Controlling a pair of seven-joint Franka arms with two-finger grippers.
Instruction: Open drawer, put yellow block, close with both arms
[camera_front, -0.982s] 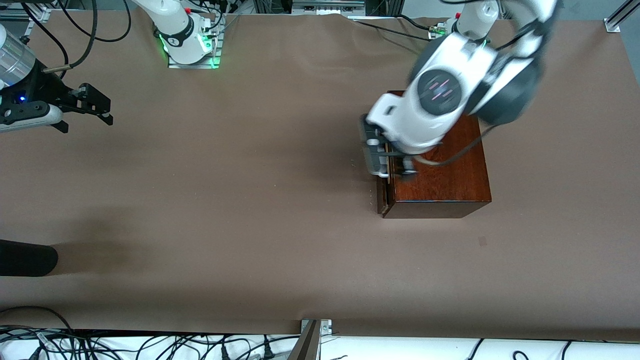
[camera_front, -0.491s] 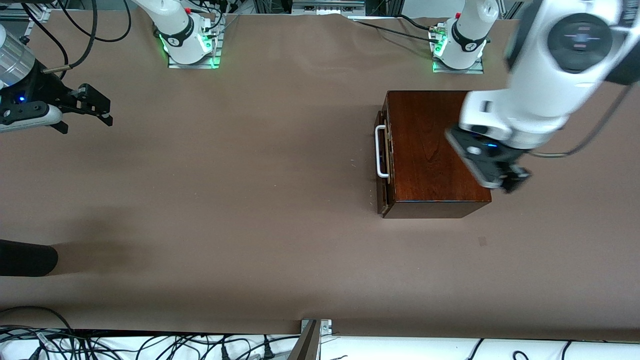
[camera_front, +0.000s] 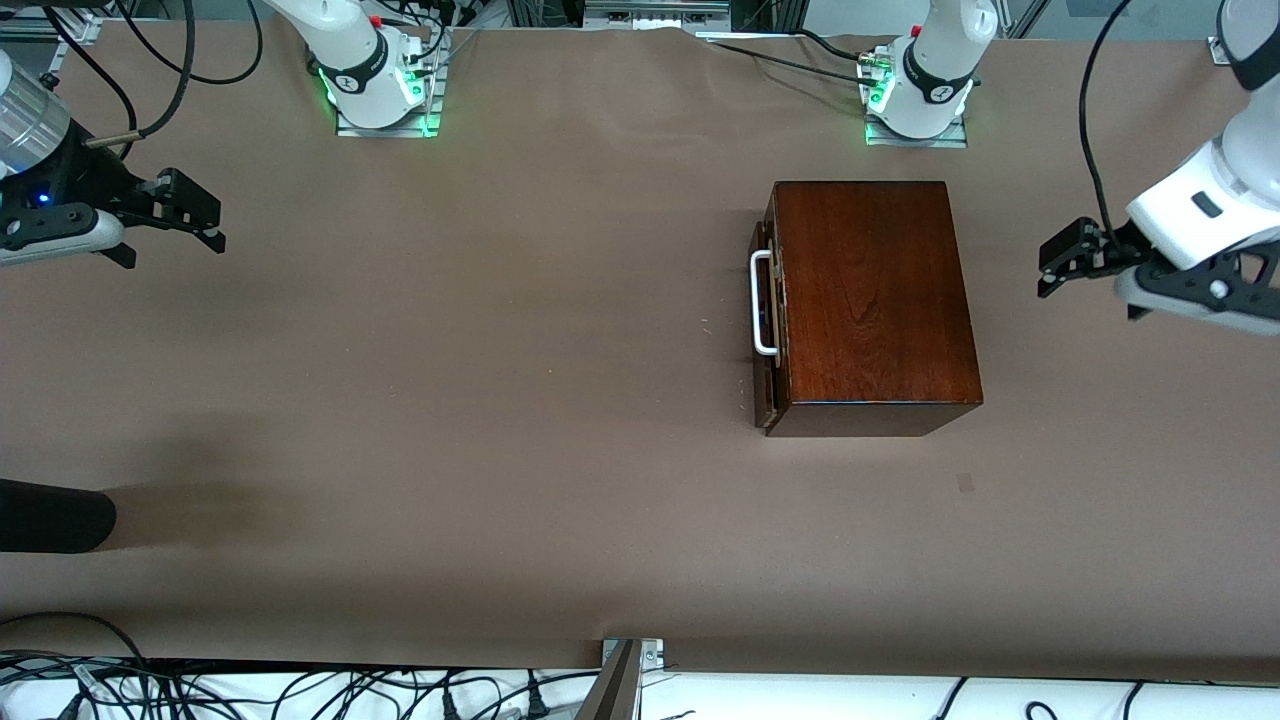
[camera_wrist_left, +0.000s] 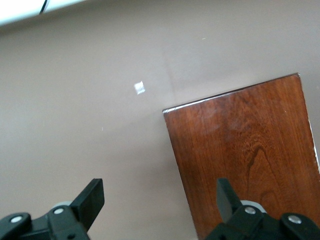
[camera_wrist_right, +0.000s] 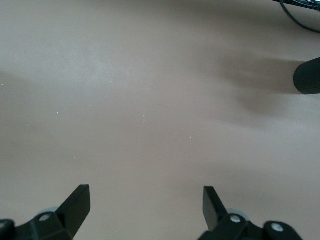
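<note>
The front view looked down from high across the table (camera_front: 560, 440), facing the two bases at twelve o'clock and taking in the whole surface. The left wrist view looked down past the left gripper (camera_wrist_left: 160, 200), fingers spread wide, high above the table, catching the wooden box (camera_wrist_left: 250, 150), which the front view also showed (camera_front: 870, 290). The right wrist view looked down past the spread right gripper (camera_wrist_right: 145, 205) onto bare table at nine o'clock in the front view.
</note>
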